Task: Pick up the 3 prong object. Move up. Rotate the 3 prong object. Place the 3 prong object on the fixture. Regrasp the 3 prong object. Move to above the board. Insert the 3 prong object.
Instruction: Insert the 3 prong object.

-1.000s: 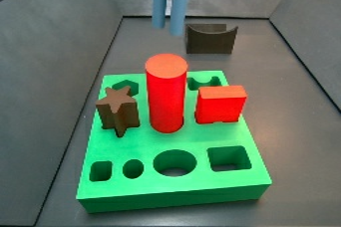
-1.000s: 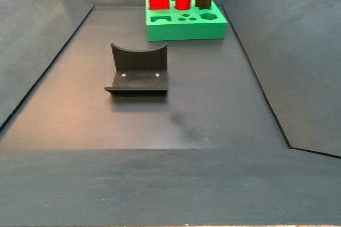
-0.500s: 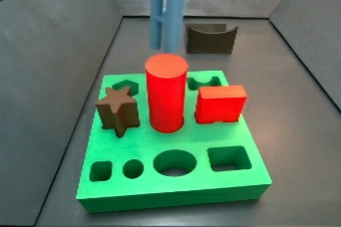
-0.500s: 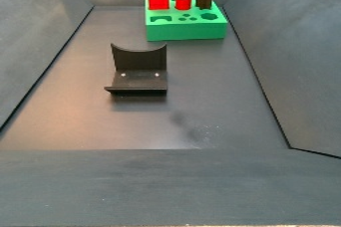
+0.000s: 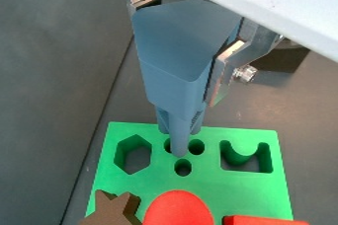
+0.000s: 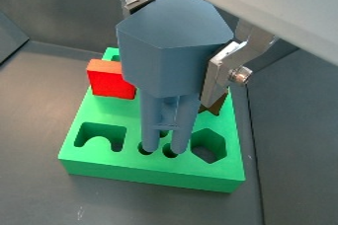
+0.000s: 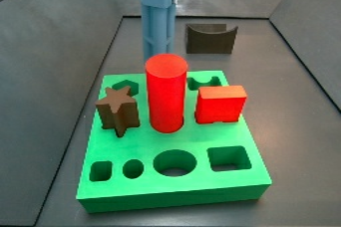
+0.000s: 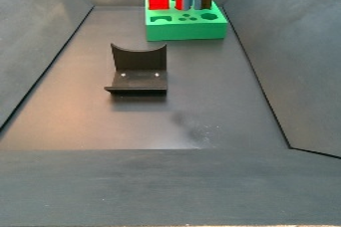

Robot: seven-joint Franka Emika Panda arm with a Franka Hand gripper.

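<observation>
My gripper (image 5: 180, 39) is shut on the 3 prong object (image 5: 175, 81), a slate-blue piece held upright between the silver fingers (image 6: 222, 71). Its prongs (image 6: 161, 130) point down at the small round holes of the green board (image 6: 145, 172); the tips hover just above the board, not yet in the holes. In a side view the 3 prong object (image 7: 158, 12) hangs behind the red cylinder (image 7: 166, 92), lower end hidden. The dark fixture (image 8: 138, 69) stands apart on the floor, nothing on it.
On the board (image 7: 173, 199) stand a brown star block (image 7: 118, 109) and a red cube (image 7: 221, 104) beside the cylinder. A hexagon hole (image 5: 132, 153) and a U-shaped hole (image 5: 244, 152) flank the small holes. Grey bin walls slope in on both sides.
The gripper has come down with the 3 prong object, from above the board's back edge to just above its small holes. The grip has not changed.
</observation>
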